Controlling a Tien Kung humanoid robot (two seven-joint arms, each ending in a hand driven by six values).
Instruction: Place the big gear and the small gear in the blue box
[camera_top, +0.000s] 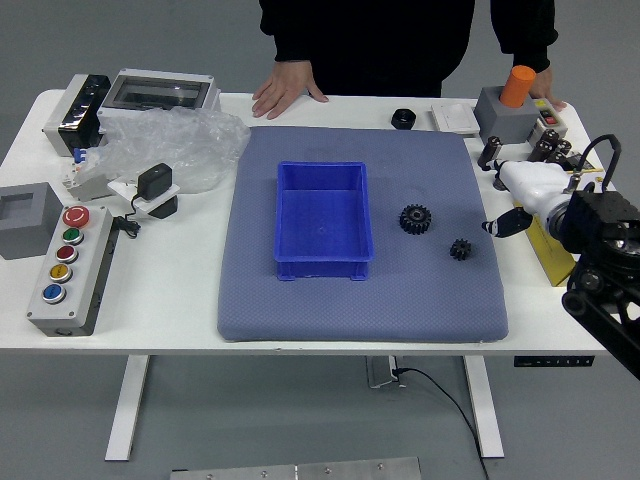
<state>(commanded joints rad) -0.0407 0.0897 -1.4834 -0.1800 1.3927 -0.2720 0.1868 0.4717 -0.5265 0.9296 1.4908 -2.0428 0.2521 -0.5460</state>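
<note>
My right hand (512, 195) reaches in from the right at the mat's right edge, fingers spread and holding nothing. The big gear (415, 219), black and toothed, lies on the mat between the box and this hand. Nearer the table's front edge and a little to the right is the small gear (460, 249), also black, just left of and below the fingertips. The blue box (325, 268) stands on the mat left of both gears, with a bare floor inside. The left arm is out of view.
A grey-blue mat (400, 310) covers the table's middle. Plastic wrap (190, 145) and a button panel (75, 275) lie left. At right are a grey block with an orange cylinder (518, 86) and a yellow item (548, 250). A person rests both hands (287, 85) on the far edge.
</note>
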